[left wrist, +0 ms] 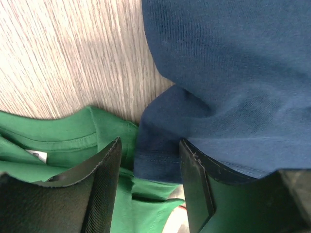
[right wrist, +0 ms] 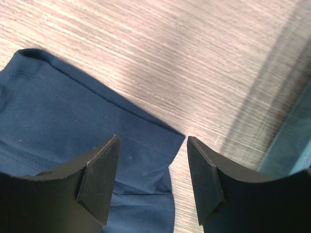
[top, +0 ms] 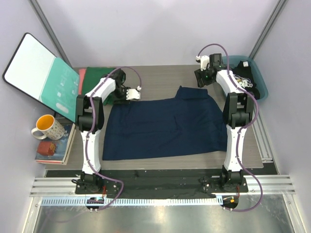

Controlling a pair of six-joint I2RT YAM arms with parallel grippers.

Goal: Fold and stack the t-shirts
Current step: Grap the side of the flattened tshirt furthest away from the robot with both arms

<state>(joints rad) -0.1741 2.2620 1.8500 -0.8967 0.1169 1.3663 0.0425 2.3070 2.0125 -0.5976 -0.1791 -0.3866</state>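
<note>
Your L gripper (left wrist: 149,160) has its jaws apart, a mid-wide gap, clamped on nothing: a bunched corner of the navy tee (top: 163,128) sits btwn the two fingers (left wrist: 99,184), and you can't tell from the wrist cam whether either pad touches the cloth. Under that corner lies the green tee (left wrist: 63,141), w/ a bit of white label (left wrist: 36,155) near the left of that view. Your R gripper (right wrist: 152,160) is apart too, about the same gap, over the navy sleeve hem, w/ bare wood showing beside the hem on the right; contact w/ the cloth can't be told. In the top cam the navy tee lies spread in the middle of the desk (top: 160,77), L gripper at its far-left corner, R gripper at its far-right by the sleeve. The green tee is at the desk's far-left corner, partly hidden by the L arm; a thin strip of the salmon-pink tee (top: 81,76) shows just beside it, cut off by the teal-and-white board (top: 39,73). The black tee (top: 244,80) w/ white print is in the teal bin (top: 262,87) at the far-right corner, partly covered by the R arm. A mug (top: 46,127) and books (top: 53,148) sit by the desk's left edge
</note>
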